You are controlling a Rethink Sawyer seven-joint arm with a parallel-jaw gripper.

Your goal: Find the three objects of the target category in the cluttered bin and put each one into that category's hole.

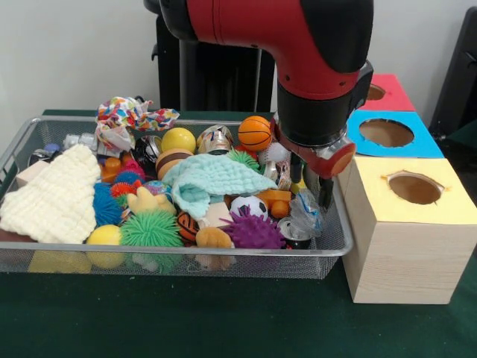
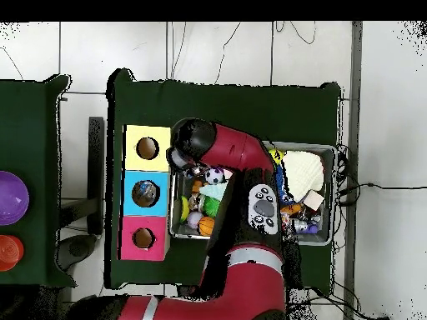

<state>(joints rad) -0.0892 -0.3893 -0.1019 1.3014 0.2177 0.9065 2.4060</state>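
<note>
Three boxes stand in a row just beside the wire bin point(image 1: 22, 145): yellow box point(image 1: 447, 216), blue box point(image 1: 425, 145), pink box point(image 1: 395, 97), each hole facing up. We cannot tell which bin items belong to the target category. We see the gripper point(image 1: 317, 195) down inside the bin at the end nearest the yellow box, its dark fingers point(image 1: 326, 190) pointing down, wide apart, over a crinkled clear wrapper point(image 1: 305, 212) and a can point(image 1: 294, 233); whether anything is held we cannot tell. The bin is crowded; the gripper sits close to the bin's wall.
</note>
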